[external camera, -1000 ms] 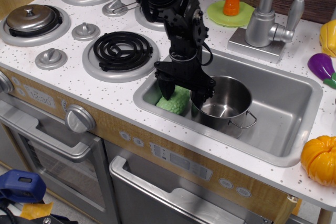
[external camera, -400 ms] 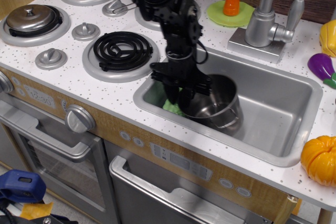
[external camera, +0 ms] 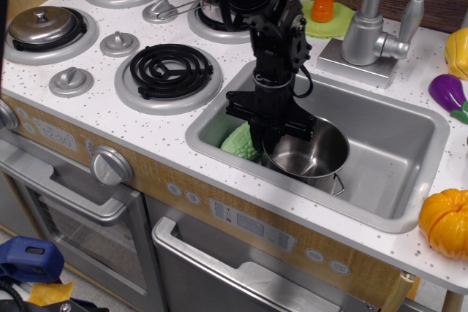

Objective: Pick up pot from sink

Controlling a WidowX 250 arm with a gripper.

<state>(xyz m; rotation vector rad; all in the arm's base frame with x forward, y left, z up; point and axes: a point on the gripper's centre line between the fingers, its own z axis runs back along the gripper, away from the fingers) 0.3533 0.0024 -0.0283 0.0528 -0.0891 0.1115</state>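
Observation:
The shiny steel pot (external camera: 314,153) sits in the silver-grey sink (external camera: 398,144), left of its middle, slightly tilted, with one wire loop handle showing at its front right. My black gripper (external camera: 267,139) reaches straight down from above and is shut on the pot's left rim, one finger inside and one outside. A green vegetable (external camera: 238,142) lies in the sink's left corner, touching the outer side of my gripper.
A faucet (external camera: 365,27) stands behind the sink, with a carrot on a green plate (external camera: 322,1) beside it. An eggplant (external camera: 447,93) and a pumpkin (external camera: 444,221) lie on the right counter. The coil burner (external camera: 170,71) and lidded pots (external camera: 44,25) are to the left.
My gripper went from open astride the pot's left rim to shut on it. The pot tilted and shifted, and the arm has moved slightly right.

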